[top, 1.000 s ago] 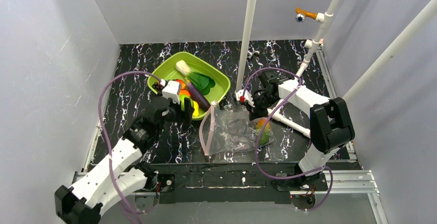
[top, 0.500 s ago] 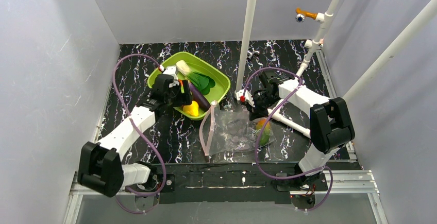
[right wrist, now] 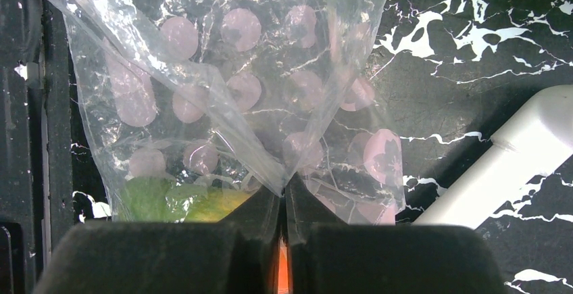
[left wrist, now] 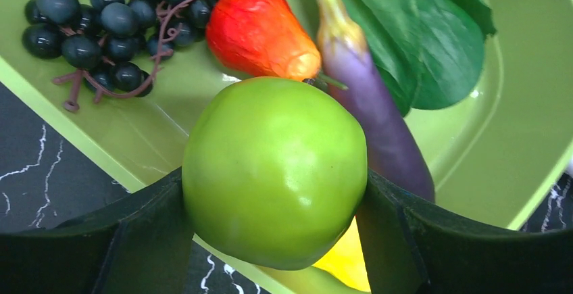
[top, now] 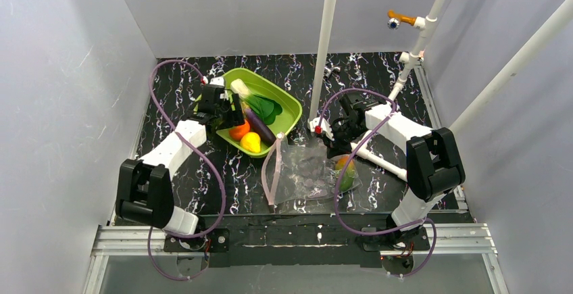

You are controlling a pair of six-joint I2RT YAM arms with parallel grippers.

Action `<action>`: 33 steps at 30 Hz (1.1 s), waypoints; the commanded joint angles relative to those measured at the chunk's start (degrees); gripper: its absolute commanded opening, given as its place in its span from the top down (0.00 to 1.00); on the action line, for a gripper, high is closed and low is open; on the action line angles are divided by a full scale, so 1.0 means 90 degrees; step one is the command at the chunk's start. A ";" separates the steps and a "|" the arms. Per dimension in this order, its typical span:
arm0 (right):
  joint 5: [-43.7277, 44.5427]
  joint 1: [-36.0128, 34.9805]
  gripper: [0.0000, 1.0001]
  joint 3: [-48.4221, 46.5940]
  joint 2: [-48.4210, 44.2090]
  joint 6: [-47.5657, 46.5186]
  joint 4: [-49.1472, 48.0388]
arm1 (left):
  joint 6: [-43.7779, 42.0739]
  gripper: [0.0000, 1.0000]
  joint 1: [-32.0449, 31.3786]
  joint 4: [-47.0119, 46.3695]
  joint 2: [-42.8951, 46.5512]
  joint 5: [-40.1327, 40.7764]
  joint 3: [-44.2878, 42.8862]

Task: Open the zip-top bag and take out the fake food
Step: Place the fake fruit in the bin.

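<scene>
Left tool (left wrist: 273,203) is gripping a green apple (left wrist: 273,165) over the lime-green tray (left wrist: 513,138), where grapes (left wrist: 101,23), a red fruit (left wrist: 260,30), an eggplant (left wrist: 378,118) and a leafy green (left wrist: 419,30) are already lying. Right tool (right wrist: 284,199) is pinching the zip-top bag (right wrist: 236,71) on the bench (top: 230,179). An orange-green fruit (top: 344,170) is showing inside the bag, so the emptying is looking nearly finished.

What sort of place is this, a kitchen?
Probably a robot test booth: plain grey walls box in a black marbled table, two robot arms sit at its edge, and the green tray holds plastic fruit.
</scene>
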State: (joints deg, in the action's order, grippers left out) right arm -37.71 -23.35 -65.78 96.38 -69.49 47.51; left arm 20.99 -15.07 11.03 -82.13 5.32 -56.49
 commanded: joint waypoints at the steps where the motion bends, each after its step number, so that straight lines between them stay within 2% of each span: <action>1: -0.0191 0.0027 0.92 0.0053 -0.0015 -0.0093 0.0090 | -0.0219 0.82 0.0179 0.0220 -0.0214 0.0265 -0.0437; 3: -0.0194 0.0030 0.90 0.0053 -0.0025 -0.0084 0.0078 | -0.0277 0.72 0.0222 0.0300 -0.0343 0.0311 -0.0591; 6: -0.0189 0.0027 0.86 0.0077 -0.0032 -0.0074 0.0032 | -0.0352 0.67 0.0248 0.0404 -0.0507 0.0374 -0.0802; 9: -0.0184 0.0027 0.81 0.0117 -0.0068 -0.0064 -0.0006 | -0.0385 0.56 0.0276 0.0403 -0.0594 0.0430 -0.0855; 13: -0.0194 0.0028 0.77 0.0131 -0.0092 -0.0060 -0.0033 | -0.0422 0.49 0.0331 0.0406 -0.0655 0.0444 -0.0868; 15: -0.0187 0.0033 0.75 0.0141 -0.0093 -0.0050 -0.0049 | -0.0426 0.41 0.0352 0.0424 -0.0677 0.0453 -0.0865; 19: -0.0184 0.0027 0.73 0.0151 -0.0103 -0.0037 -0.0073 | -0.0431 0.36 0.0375 0.0431 -0.0691 0.0389 -0.0868; 22: -0.0172 0.0035 0.71 0.0169 -0.0112 -0.0032 -0.0096 | -0.0455 0.29 0.0385 0.0451 -0.0689 0.0360 -0.0889; 23: -0.0167 0.0035 0.70 0.0165 -0.0103 -0.0024 -0.0101 | -0.0475 0.25 0.0385 0.0467 -0.0672 0.0348 -0.0902; 25: -0.0166 0.0029 0.70 0.0179 -0.0106 -0.0014 -0.0122 | -0.0491 0.06 0.0395 0.0509 -0.0662 0.0322 -0.0927; 26: -0.0170 0.0028 0.70 0.0185 -0.0107 -0.0004 -0.0134 | -0.0496 0.02 0.0399 0.0528 -0.0653 0.0315 -0.0931; 33: -0.0171 0.0033 0.69 0.0190 -0.0103 0.0012 -0.0139 | -0.0477 0.02 0.0408 0.0677 -0.0348 0.0208 -0.0930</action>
State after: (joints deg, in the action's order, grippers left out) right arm -37.95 -23.35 -64.69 96.38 -69.23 46.46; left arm 17.10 -11.77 15.18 -88.73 7.88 -62.94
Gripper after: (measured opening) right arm 0.305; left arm 0.981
